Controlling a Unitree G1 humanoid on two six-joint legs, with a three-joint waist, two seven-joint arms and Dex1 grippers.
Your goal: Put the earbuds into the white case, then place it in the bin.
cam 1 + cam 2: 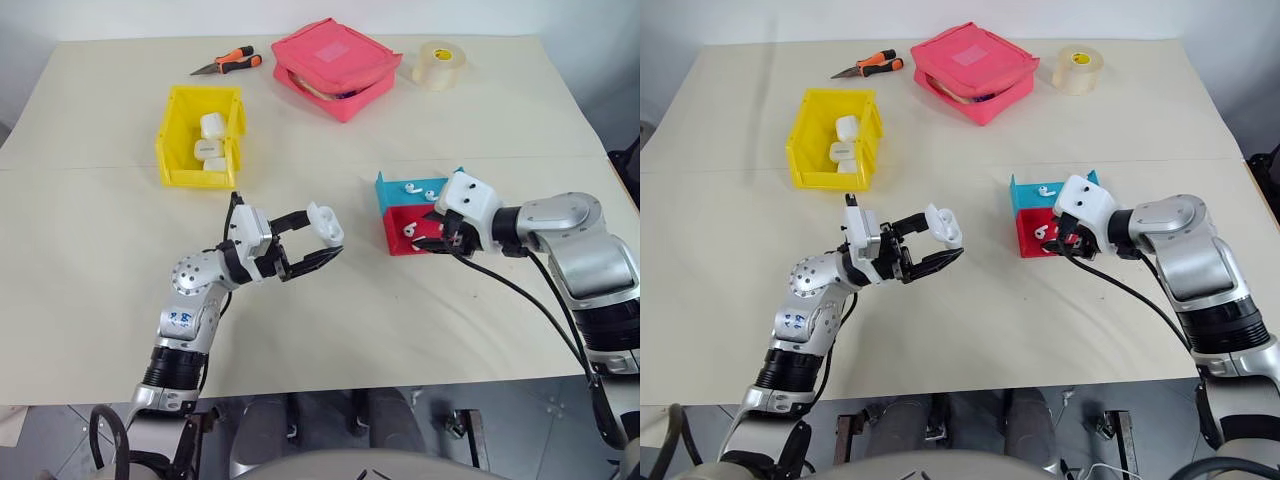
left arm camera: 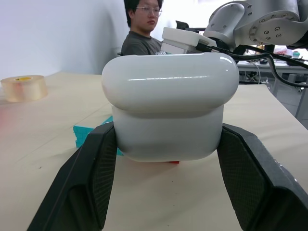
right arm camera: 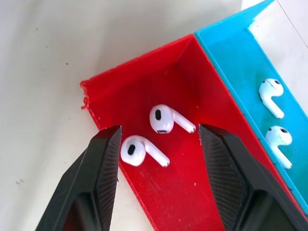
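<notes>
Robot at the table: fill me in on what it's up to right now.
The left gripper holds a small glossy white earbud case above the cream table, lid open. The right gripper hangs open over the shallow red tray, its fingers either side of two tiny white earbuds. Two more earbuds lie in the adjoining blue tray. The bright yellow plastic bin already holds other white cases.
</notes>
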